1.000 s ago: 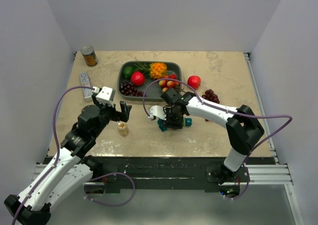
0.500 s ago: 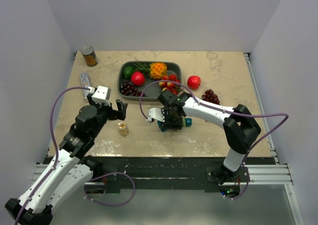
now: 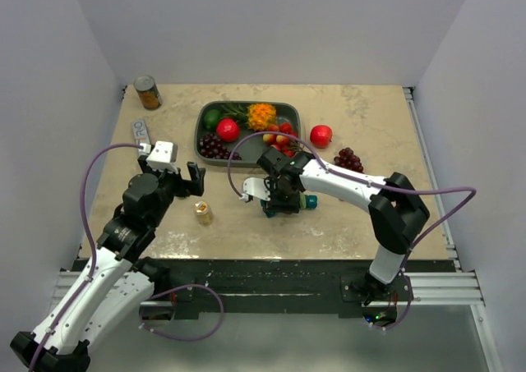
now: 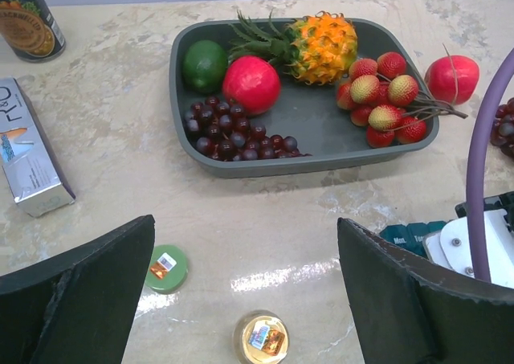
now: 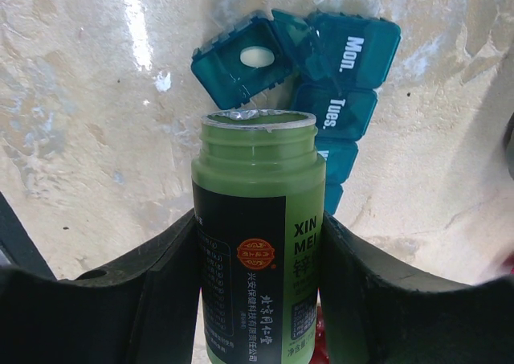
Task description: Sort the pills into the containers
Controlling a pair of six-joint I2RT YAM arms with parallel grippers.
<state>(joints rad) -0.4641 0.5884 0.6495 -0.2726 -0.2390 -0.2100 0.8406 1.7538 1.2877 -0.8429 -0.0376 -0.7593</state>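
Jaws: right gripper (image 5: 257,251) clamps the bottle (image 5: 257,211); left gripper (image 4: 245,247) gapes empty, drawn back leftward this past second. Bottle mouth now over the containers (image 5: 347,87), mid-table. I judge sorting just begun: one pill (image 5: 257,56) in an open cell.

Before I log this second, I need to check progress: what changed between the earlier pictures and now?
The left hand, open and empty, drew back leftward, away from the small amber jar. The right hand stayed in place, still gripping the green bottle over the teal containers. Jar, containers and fruit tray stayed put.
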